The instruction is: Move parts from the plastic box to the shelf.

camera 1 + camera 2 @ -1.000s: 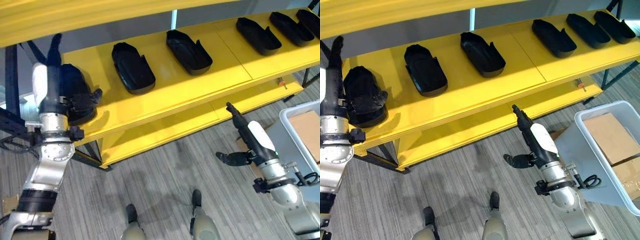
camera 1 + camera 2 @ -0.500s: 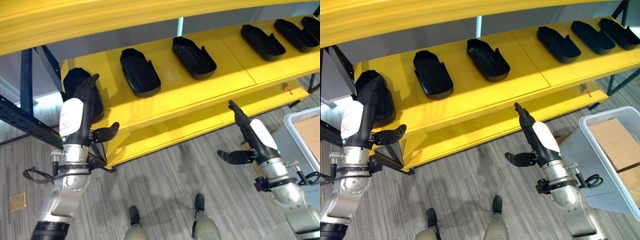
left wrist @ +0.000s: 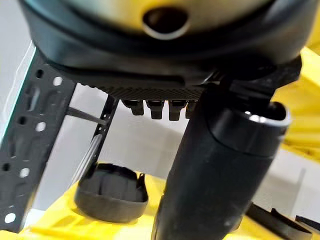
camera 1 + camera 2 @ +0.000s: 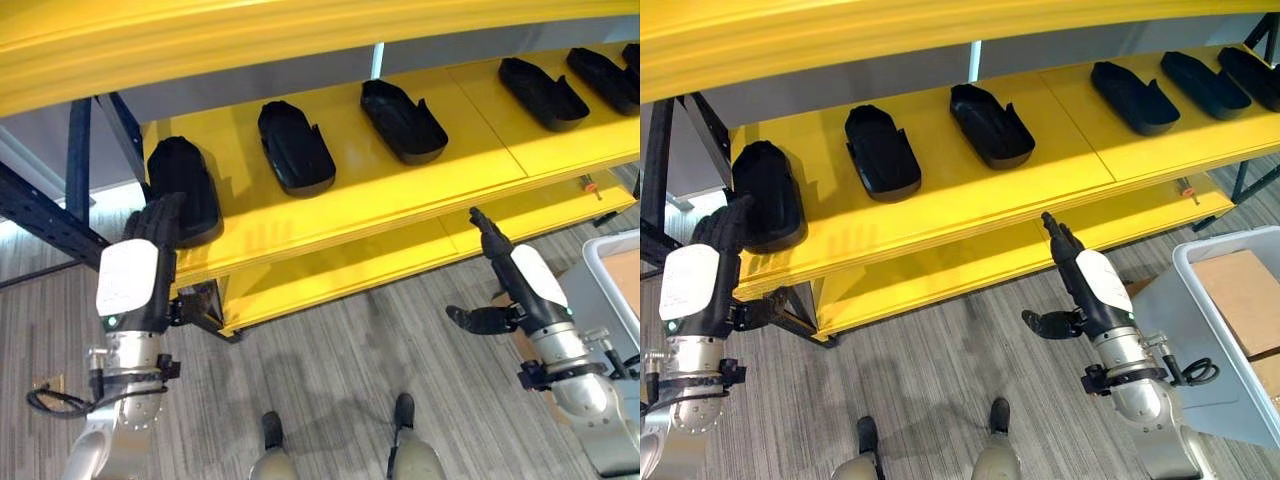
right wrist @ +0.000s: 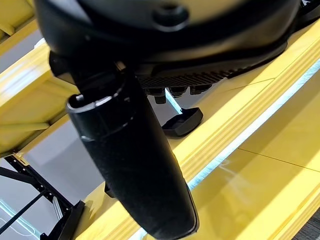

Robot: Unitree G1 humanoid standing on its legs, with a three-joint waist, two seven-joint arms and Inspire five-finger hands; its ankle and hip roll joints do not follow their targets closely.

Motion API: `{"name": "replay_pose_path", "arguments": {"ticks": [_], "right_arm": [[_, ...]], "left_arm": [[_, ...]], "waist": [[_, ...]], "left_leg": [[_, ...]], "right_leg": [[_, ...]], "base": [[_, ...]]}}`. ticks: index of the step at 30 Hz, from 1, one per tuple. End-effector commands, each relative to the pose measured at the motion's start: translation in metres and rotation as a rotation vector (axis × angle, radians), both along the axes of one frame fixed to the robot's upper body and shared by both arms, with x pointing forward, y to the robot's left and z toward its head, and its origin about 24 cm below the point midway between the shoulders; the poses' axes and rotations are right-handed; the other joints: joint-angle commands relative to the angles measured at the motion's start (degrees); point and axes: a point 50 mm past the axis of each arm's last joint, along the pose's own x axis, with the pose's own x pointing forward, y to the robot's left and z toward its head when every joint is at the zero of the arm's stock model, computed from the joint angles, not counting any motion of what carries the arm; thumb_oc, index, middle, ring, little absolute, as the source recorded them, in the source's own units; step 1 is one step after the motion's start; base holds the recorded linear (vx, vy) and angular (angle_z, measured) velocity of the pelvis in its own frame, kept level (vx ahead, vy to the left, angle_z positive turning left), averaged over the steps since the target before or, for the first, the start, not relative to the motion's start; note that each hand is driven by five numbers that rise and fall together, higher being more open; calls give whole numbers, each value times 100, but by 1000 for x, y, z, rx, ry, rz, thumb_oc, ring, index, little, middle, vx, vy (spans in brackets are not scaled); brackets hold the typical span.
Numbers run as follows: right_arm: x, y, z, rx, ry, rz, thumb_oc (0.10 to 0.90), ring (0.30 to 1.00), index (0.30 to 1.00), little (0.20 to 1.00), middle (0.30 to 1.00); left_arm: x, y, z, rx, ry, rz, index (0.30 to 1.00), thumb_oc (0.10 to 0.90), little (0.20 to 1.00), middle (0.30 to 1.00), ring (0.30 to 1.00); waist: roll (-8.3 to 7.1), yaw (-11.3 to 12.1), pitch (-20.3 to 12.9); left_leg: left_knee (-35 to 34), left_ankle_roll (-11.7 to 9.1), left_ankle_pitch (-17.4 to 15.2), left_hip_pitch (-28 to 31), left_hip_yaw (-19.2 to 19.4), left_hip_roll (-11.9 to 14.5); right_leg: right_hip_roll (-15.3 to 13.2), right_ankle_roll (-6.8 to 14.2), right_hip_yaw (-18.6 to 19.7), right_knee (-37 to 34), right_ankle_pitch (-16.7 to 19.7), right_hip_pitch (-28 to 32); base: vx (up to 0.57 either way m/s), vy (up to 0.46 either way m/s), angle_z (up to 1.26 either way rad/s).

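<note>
Left eye view: leftmost part (image 4: 184, 189) lies front-to-back on shelf (image 4: 350, 195), left hand (image 4: 150, 245) released.

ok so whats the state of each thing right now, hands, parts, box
left hand: open, holds nothing, just in front of the shelf edge
right hand: open, holds nothing, fingers straight
leftmost part: resting on the shelf, free of the hand
other parts: lying in a row on the shelf
shelf: loaded
plastic box: open, cardboard inside
</note>
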Motion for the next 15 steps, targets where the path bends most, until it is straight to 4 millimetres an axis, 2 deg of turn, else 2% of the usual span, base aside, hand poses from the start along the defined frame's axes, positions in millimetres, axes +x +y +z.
{"name": "replay_pose_path", "arguments": {"ticks": [1,10,15], "right_arm": [[-2,3,50,-6,-286,6,900,1000,1000,1000,1000],[-2,4,50,-2,-299,1,900,1000,1000,1000,1000],[0,4,50,-6,-301,3,900,1000,1000,1000,1000]], "left_arm": [[5,6,39,127,-194,21,1000,900,1000,1000,1000],[11,4,19,141,-96,18,1000,900,1000,1000,1000],[16,5,16,149,-85,24,1000,900,1000,1000,1000]], "waist": [[-241,-2,-232],[-293,10,-155],[-310,18,-110]], "left_leg": [[136,345,-370,115,-61,-160],[172,334,-344,48,-115,-112],[176,329,-329,25,-115,-108]], "right_leg": [[171,-28,-214,256,-465,364],[205,-54,-250,327,-509,315],[219,-62,-261,344,-507,281]], "base": [[0,0,0],[-2,-4,0],[0,0,0]]}}
